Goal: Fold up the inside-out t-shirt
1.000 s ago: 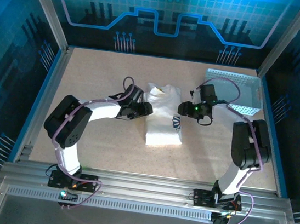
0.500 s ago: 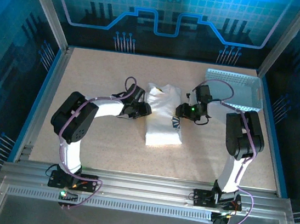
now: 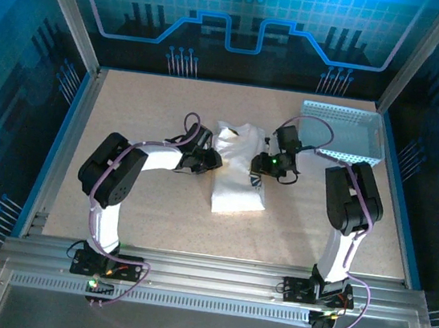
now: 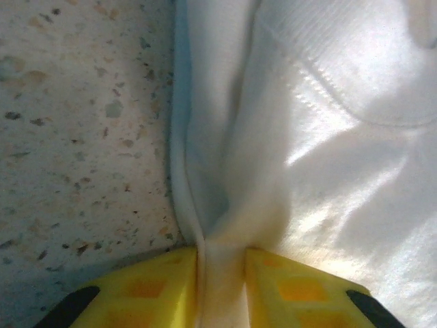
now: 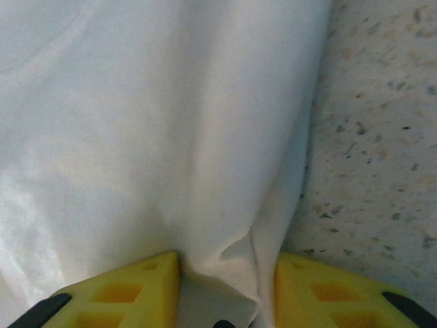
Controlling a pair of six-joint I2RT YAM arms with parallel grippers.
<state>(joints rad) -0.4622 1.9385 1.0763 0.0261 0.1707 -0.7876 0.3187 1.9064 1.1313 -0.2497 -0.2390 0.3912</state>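
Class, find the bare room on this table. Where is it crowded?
Bare: far-left corner of speckled beige table; near strip between white cloth t-shirt and table edge. Crowded: centre, left gripper and right gripper closing on the shirt; blue-grey perforated plastic basket far-right.

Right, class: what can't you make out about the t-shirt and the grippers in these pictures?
- Top view: the logo on the t-shirt, too small to read.
- Left wrist view: the left gripper, its fingers cut off by the bottom edge.
- Right wrist view: whether the right gripper clamps the cloth; the bottom edge cuts its fingers.
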